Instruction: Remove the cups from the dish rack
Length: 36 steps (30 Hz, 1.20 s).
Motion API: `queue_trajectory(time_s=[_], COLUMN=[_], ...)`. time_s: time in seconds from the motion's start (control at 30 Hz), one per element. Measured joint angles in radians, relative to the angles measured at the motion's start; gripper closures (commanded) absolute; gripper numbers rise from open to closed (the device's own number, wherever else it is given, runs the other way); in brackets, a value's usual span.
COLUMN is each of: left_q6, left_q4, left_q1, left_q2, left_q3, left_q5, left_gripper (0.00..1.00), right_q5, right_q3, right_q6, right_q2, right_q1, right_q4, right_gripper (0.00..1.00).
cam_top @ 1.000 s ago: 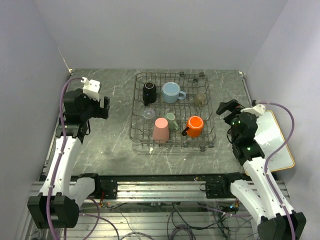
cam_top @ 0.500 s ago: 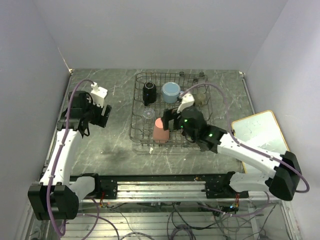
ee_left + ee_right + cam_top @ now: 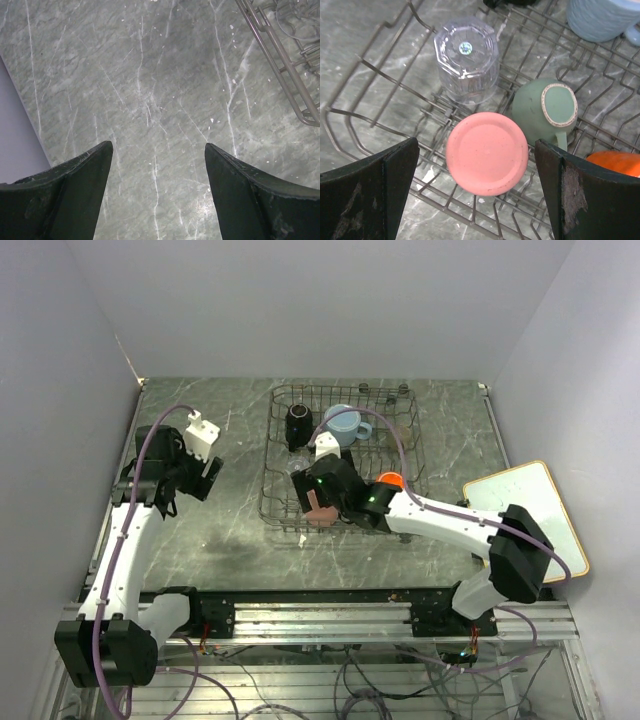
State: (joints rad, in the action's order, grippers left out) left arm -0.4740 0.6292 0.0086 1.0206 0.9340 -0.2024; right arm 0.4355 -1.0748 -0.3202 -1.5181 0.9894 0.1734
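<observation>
The grey wire dish rack [image 3: 271,455] stands mid-table. In it are a black mug [image 3: 298,423], a light-blue mug [image 3: 343,423], an orange mug [image 3: 390,481] partly under my right arm, and a faint beige cup [image 3: 400,436]. My right gripper [image 3: 316,500] is open right above the upside-down pink tumbler [image 3: 487,152], whose base lies between the fingers [image 3: 476,144] without touching them. The mint-green cup [image 3: 545,107] lies just right of the tumbler. My left gripper [image 3: 207,476] is open and empty over bare table [image 3: 157,146], left of the rack corner [image 3: 295,75].
A clear glass [image 3: 466,59] stands upside down in the rack behind the tumbler. A white board with an orange rim [image 3: 525,515] lies at the right table edge. Grey walls close in the left, back and right sides.
My right arm has swung from the table's right side across into the rack and now hovers over the pink tumbler. My left gripper has shifted only slightly.
</observation>
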Motion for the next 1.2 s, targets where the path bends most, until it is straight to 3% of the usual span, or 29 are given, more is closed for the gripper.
queue_trajectory(time_s=[0.33, 0.67, 0.97, 1.2], left_q6=[0.001, 0.019, 0.021, 0.014], left_q4=[0.006, 0.009, 0.03, 0.034], left_q1=[0.0, 0.0, 0.0, 0.0], left_q2=[-0.016, -0.031, -0.037, -0.08], left_q3=[0.0, 0.0, 0.0, 0.0], left_q5=[-0.028, -0.039, -0.087, -0.161], left_gripper=[0.14, 0.11, 0.07, 0.01], right_q5=[0.033, 0.029, 0.023, 0.016], right_q3=[-0.003, -0.003, -0.005, -0.111], right_q6=[-0.004, -0.011, -0.022, -0.017], right_q2=[-0.056, -0.08, -0.077, -0.024], right_q1=[-0.001, -0.006, -0.015, -0.032], right_q4=[0.03, 0.017, 0.019, 0.101], right_gripper=[0.08, 0.33, 0.72, 0.77])
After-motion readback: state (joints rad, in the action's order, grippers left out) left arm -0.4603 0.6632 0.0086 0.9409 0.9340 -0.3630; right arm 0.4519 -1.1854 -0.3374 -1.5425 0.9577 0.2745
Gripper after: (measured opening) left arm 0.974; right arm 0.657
